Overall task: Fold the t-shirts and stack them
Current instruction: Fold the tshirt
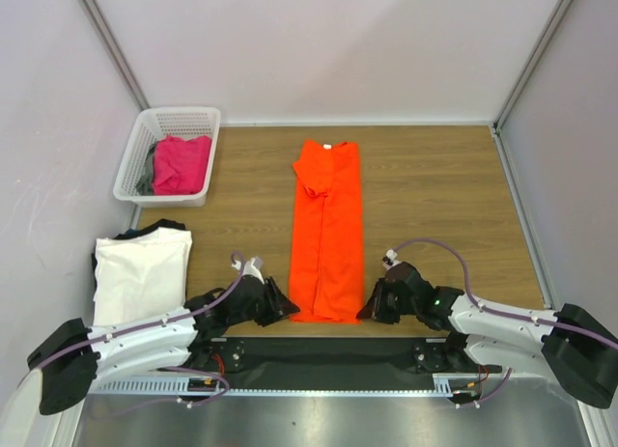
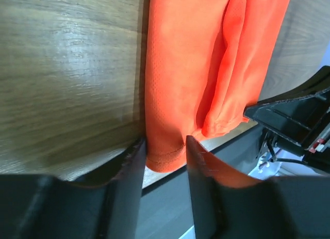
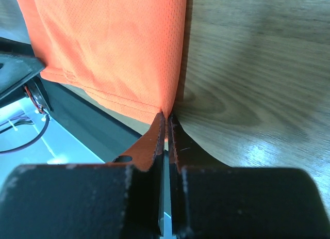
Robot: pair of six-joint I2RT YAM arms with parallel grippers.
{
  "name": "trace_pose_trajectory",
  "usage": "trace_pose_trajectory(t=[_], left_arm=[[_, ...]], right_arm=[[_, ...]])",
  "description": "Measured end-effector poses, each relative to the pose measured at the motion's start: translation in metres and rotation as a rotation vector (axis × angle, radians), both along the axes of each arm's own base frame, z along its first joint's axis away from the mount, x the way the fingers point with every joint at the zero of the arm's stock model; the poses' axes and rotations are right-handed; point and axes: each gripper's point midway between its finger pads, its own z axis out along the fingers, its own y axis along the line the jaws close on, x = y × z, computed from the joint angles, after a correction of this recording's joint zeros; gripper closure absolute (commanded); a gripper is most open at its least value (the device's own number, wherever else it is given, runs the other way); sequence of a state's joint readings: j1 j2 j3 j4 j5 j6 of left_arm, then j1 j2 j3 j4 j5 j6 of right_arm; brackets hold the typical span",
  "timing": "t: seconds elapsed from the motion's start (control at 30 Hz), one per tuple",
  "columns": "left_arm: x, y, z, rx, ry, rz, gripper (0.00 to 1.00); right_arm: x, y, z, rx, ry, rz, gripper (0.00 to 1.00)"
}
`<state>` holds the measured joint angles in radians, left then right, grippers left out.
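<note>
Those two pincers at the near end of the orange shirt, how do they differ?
The left pincer has its jaws apart and straddles the near left corner of the orange t-shirt. The right pincer is shut tight and pinches the near right corner. Both sit low at the shirt's near hem.

No text, label or number is readable — anywhere.

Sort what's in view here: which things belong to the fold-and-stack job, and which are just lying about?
Job: orange t-shirt, folded into a long strip; white t-shirt atop a dark t-shirt; pink t-shirt and grey t-shirt in the white basket; left gripper, open astride the orange hem; right gripper, shut on its other near corner.
Lying about: white basket, merely a container.
</note>
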<state>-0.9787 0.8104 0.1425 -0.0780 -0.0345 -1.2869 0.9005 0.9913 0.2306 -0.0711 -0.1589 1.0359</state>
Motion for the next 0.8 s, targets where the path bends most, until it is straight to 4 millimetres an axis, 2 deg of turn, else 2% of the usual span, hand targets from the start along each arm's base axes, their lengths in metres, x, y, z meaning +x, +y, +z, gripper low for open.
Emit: trace_pose_trajectory(t=[0.13,0.17,0.47,0.57,0.67,0.8], left_arm=[[0.001,0.002,-0.004,0.019,0.006,0.01,0.85],[0.001,0.004,-0.006,0.025,0.006,0.012,1.0],[-0.001,0.015,-0.006,0.097,0.005,0.01,1.0],[0.001,0.015,0.002,0.135,-0.004,-0.011,1.0],[0.01,0.012,0.02,0.163,-0.032,-0.022,1.0],[0.041,0.004,0.062,0.148,-0.103,0.005,1.0]], right_arm=[[0.0,0.001,0.0,0.004,0.001,0.003,1.0],[0.0,0.001,0.0,0.004,0.001,0.003,1.0],[-0.003,-0.003,0.001,-0.005,0.01,0.0,1.0],[-0.003,-0.002,0.007,-0.014,0.017,0.003,1.0],[0.005,0.006,0.024,-0.007,0.009,0.006,1.0],[0.029,0.02,0.053,0.029,-0.025,-0.001,1.0]])
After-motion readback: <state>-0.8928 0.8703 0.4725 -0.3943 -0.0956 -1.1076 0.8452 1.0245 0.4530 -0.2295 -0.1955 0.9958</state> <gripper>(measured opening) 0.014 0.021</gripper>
